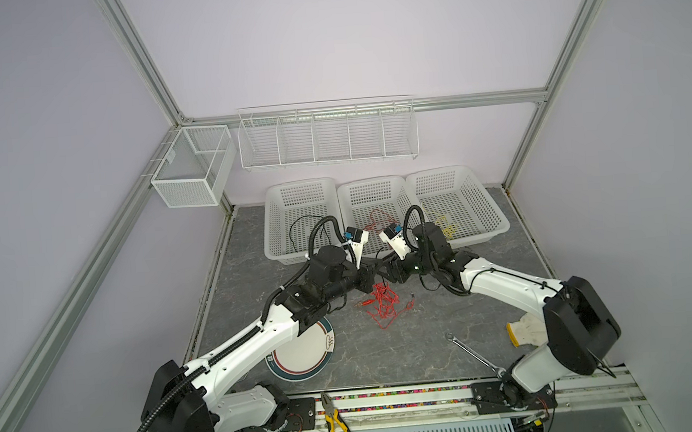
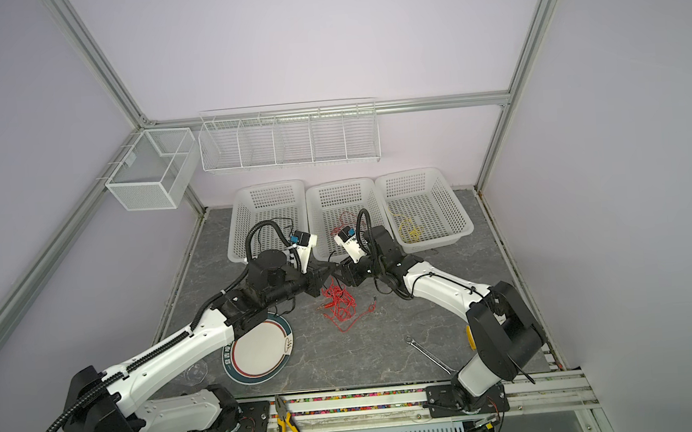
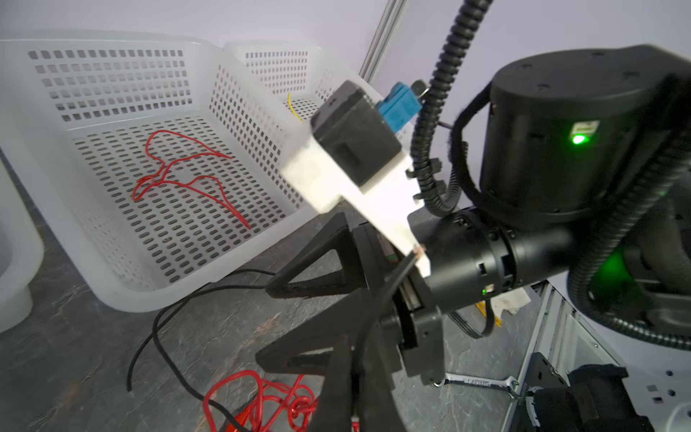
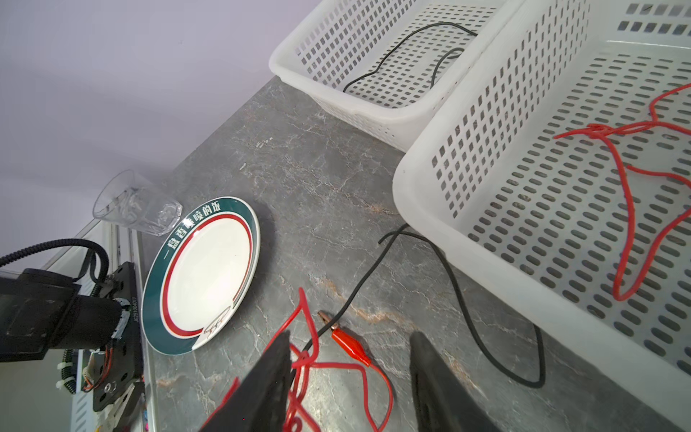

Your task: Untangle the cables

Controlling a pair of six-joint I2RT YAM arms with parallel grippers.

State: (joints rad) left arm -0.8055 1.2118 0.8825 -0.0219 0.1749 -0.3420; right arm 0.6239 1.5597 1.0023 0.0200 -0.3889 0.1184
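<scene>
Right wrist: parted fingers (image 4: pixel 267 377) above red cables (image 4: pixel 349 346)

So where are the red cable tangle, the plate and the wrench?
red cable tangle (image 1: pixel 383 302), in a top view, on its dense middle.
plate (image 1: pixel 304 353), in a top view, on its bare white centre.
wrench (image 1: pixel 472 353), in a top view, on its mid shaft.

I have my white-and-black left arm (image 1: pixel 257 344) and right arm (image 1: pixel 503 283) stretched toward the tangle of thin red cables (image 1: pixel 384 306), wrists facing each other just above it. My left gripper (image 1: pixel 375 270) is pinched closed; my right gripper (image 4: pixel 349 336) stands parted, tips nearly meeting the left's.
</scene>
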